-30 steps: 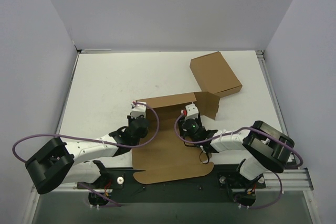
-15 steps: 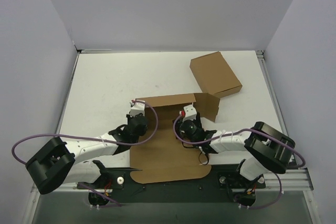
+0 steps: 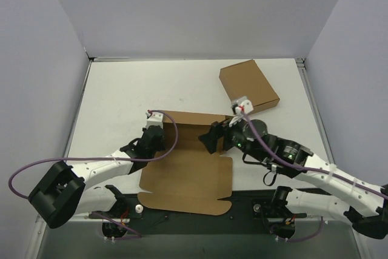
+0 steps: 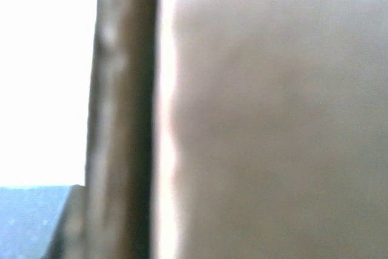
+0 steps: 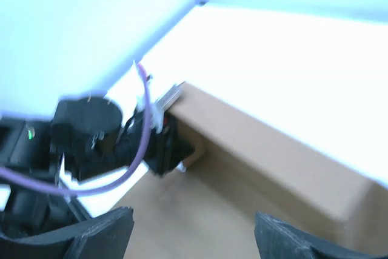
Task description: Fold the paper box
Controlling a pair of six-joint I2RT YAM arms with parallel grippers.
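Right gripper (image 5: 191, 236) wider than a second ago: fingers spread, empty, over paper box (image 3: 188, 171).
Box has slid toward the left arm's side. Left gripper (image 3: 156, 133) at its far-left wall, grip unreadable. Closed carton (image 3: 259, 84) beyond, right wrist overlapping it.

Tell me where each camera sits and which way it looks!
Top: above and behind, looking down at the table; both arms, left claw and right claw show.
Left wrist: pressed close against the paper box; only blurry cardboard, no claw clear.
Right wrist: above the box, facing the left claw; its own open fingers show.
Shared: top and right wrist both see the box and left claw.
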